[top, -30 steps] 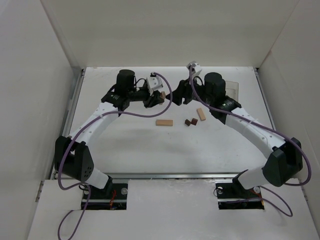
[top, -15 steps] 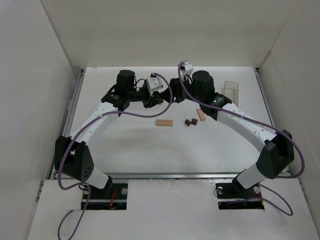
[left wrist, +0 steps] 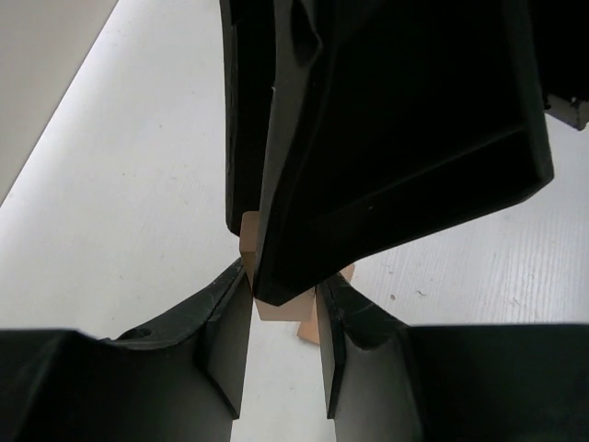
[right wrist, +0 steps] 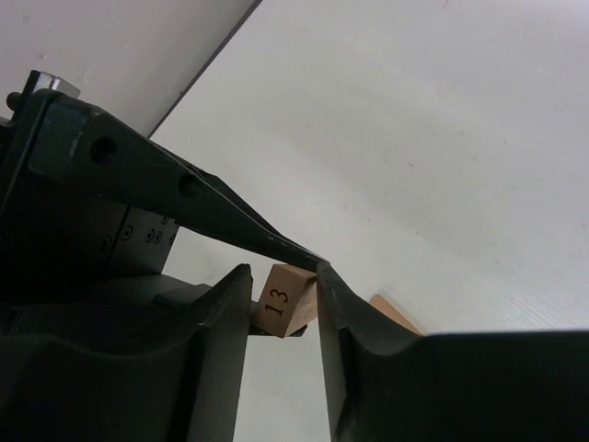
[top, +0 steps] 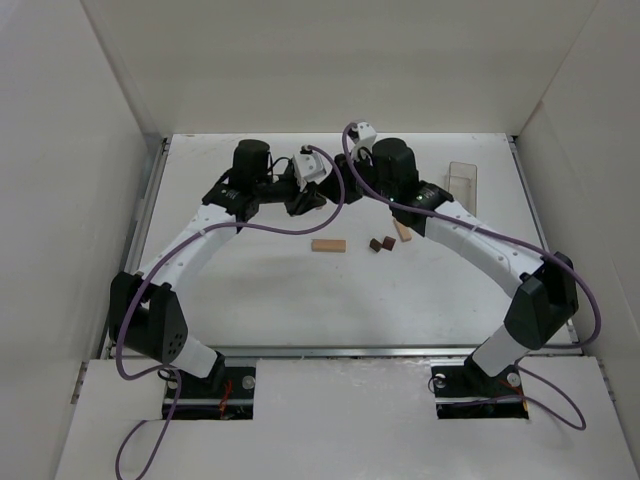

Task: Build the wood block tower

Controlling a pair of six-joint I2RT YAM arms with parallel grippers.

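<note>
My left gripper (top: 312, 197) is shut on a light tan block (left wrist: 281, 311) and holds it above the table at the back centre. The block is marked "13" in the right wrist view (right wrist: 285, 299). My right gripper (top: 335, 186) meets it from the right. Its fingers (right wrist: 336, 304) straddle the same block, touching one side with a small gap on the other. On the table lie a tan bar (top: 328, 245), two dark reddish-brown pieces (top: 376, 244) (top: 389, 241), and another tan bar (top: 402, 231) partly under the right arm.
A clear plastic box (top: 461, 180) stands at the back right. White walls close in the table (top: 250, 300) on three sides. Both arms' cables loop near the meeting point.
The right arm has swung left toward the left gripper, and its fingers now sit around the held block. The left arm has not moved.
</note>
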